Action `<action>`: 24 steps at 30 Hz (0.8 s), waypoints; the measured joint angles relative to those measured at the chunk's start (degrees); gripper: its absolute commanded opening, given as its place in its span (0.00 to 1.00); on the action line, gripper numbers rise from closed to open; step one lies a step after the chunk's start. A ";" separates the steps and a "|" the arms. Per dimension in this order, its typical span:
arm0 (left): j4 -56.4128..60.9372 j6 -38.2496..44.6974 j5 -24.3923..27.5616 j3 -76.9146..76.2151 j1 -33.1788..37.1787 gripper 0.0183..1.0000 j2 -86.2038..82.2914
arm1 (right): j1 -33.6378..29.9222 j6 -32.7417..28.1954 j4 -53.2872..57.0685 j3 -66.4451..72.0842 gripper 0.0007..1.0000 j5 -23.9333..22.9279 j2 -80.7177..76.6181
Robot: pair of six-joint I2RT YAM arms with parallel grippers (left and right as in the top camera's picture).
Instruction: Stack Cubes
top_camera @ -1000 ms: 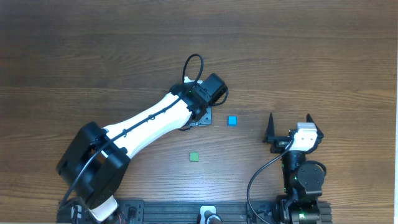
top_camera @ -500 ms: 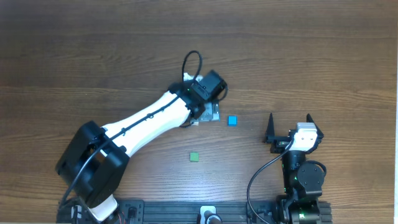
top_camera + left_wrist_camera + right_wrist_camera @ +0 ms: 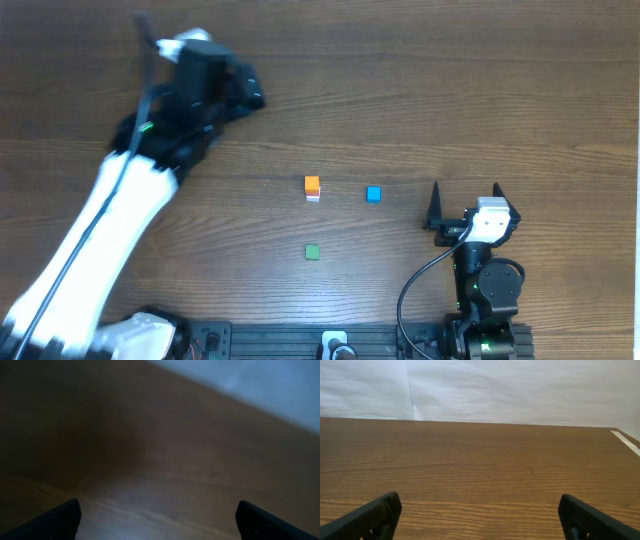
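The work surface is a dark wooden table (image 3: 450, 80) with grain running side to side; behind its far edge the right wrist view shows a white backdrop (image 3: 520, 390) and a pale strip (image 3: 625, 442) near the table's corner.

At far left we note the left arm (image 3: 125, 200) reaching up the top view toward the far-left part of the table. The left gripper (image 3: 159, 522) is open: its wrist view shows the two fingertips set wide apart, with nothing but blurred wood between them. It is well apart from every cube.

Near the middle of the table we find the orange cube (image 3: 312, 184) sitting on the white cube (image 3: 313, 197). Only a thin sliver of the white one shows below the orange one. The pair stands upright, its long axis vertical, and its sides lie about square with the table's grain. The green cube (image 3: 312, 252) lies alone on the wood, nearer the arm bases and in line with the stack. It is flat and square to the grain.

To the right, the blue cube (image 3: 373, 194) rests alone on the table, level with the stack, apart from it and also square to the grain.

Further right, the right gripper (image 3: 466, 188) is held raised near its base. Its fingers are spread open and hold nothing, and they point toward the far edge. It is near the blue cube but not touching it.
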State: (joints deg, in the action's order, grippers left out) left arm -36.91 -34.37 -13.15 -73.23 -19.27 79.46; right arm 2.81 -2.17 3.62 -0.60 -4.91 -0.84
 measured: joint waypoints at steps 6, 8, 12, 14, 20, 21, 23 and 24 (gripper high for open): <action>7.37 5.73 -0.44 11.61 5.95 1.00 -19.43 | 0.00 0.04 0.00 0.00 0.99 -0.04 0.00; 12.20 7.85 -0.24 18.08 7.10 0.99 -26.80 | 0.00 0.00 0.00 0.00 0.99 -0.04 -0.02; 20.11 12.63 2.38 32.68 10.08 0.97 -42.99 | 0.00 0.00 0.00 0.00 0.99 -0.15 -0.02; 23.50 15.13 4.42 39.01 11.69 0.97 -49.90 | -0.02 0.00 0.00 0.00 0.99 -0.15 -0.02; 30.14 21.46 10.73 56.41 14.97 1.00 -66.62 | -0.04 0.00 0.00 0.00 0.99 -0.17 -0.02; 31.26 22.03 11.39 58.93 15.06 1.00 -68.24 | -0.04 0.00 -0.02 0.00 0.99 -0.17 0.00; 33.00 22.84 12.37 62.51 15.13 1.00 -70.16 | -0.04 0.00 0.00 0.00 0.99 -0.17 0.00; 34.27 23.10 12.74 64.39 15.13 1.00 -71.01 | -0.04 0.00 0.00 0.00 0.99 -0.17 0.00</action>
State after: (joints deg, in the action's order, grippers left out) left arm -2.63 -11.27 -0.40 -8.84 -4.14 8.45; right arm 2.76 -2.17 3.62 -0.60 -5.08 -0.84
